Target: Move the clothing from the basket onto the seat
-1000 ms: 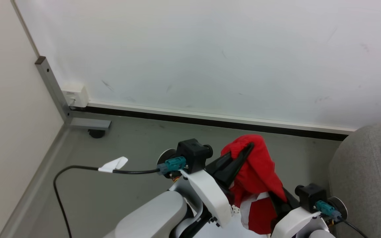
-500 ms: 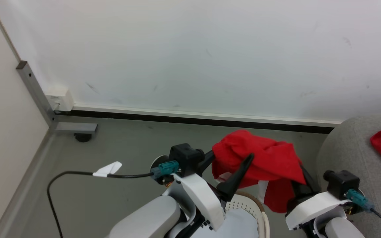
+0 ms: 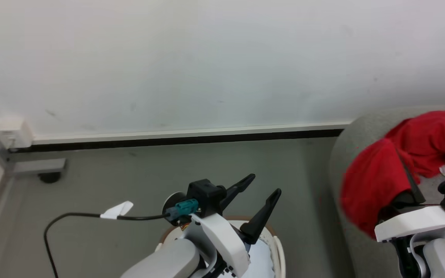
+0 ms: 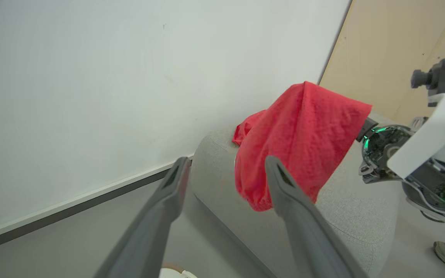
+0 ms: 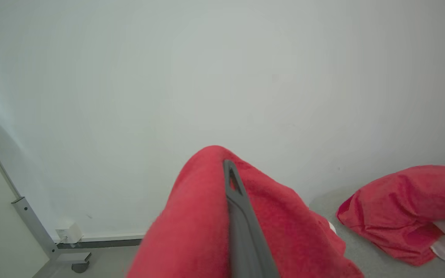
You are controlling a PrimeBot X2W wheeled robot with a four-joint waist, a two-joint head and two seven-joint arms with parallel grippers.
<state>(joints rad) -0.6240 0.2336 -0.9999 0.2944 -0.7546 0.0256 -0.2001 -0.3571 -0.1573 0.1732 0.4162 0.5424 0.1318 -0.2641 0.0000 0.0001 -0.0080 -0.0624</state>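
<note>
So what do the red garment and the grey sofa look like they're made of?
Red garment: soft cloth, knit or woven, with a matte finish. It folds and droops limply and shows a fine surface texture. The exact fibre cannot be told.
Grey sofa: matte upholstery fabric, probably over padding, going by the speckled, coarse-looking weave and the rounded, cushioned edges.

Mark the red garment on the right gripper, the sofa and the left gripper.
red garment (image 3: pixel 367 185), head view, middle of the hanging fold.
sofa (image 4: pixel 354 220), left wrist view, bare grey upholstery below the cloth.
left gripper (image 3: pixel 264 184), head view, midway between its open fingertips.
</note>
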